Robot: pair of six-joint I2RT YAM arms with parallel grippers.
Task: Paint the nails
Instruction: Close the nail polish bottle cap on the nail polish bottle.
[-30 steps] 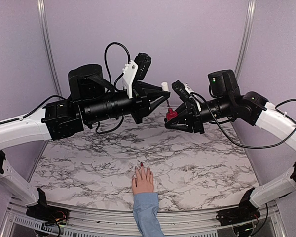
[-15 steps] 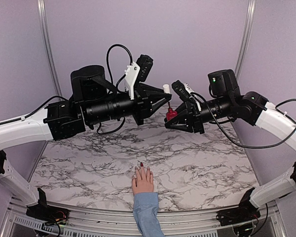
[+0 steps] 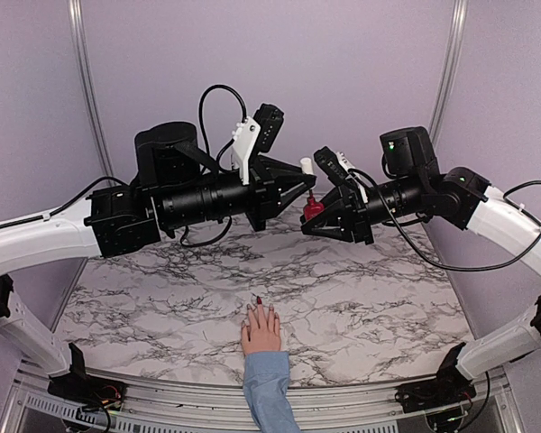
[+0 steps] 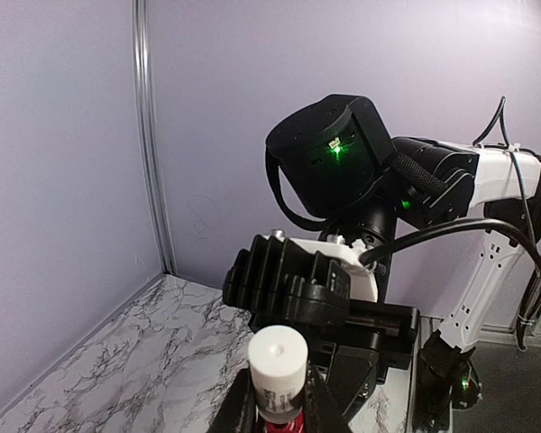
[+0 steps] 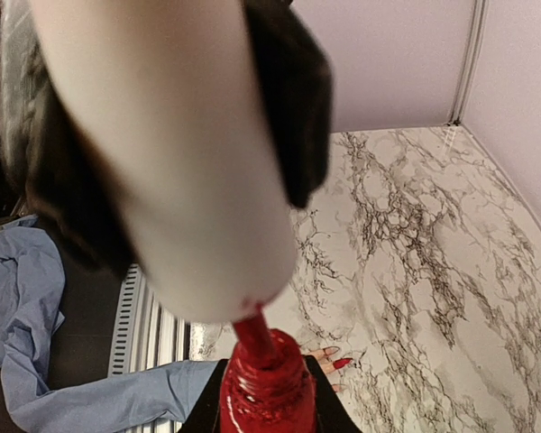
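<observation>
Both arms reach in from either side and meet in mid-air above the far half of the black-veined white marble table (image 3: 144, 298). The left gripper (image 3: 303, 177) is clamped on a white cylindrical cap (image 3: 307, 166), and just below it the right gripper (image 3: 310, 216) pinches a small dark red polish bottle (image 3: 313, 208). The nails (image 3: 259, 300), only one dark red, are on a pale pink hand (image 3: 261, 331) in a light blue sleeve (image 3: 269, 388) lying flat at the middle of the near edge, well apart from both grippers, with open marble on either side.
</observation>
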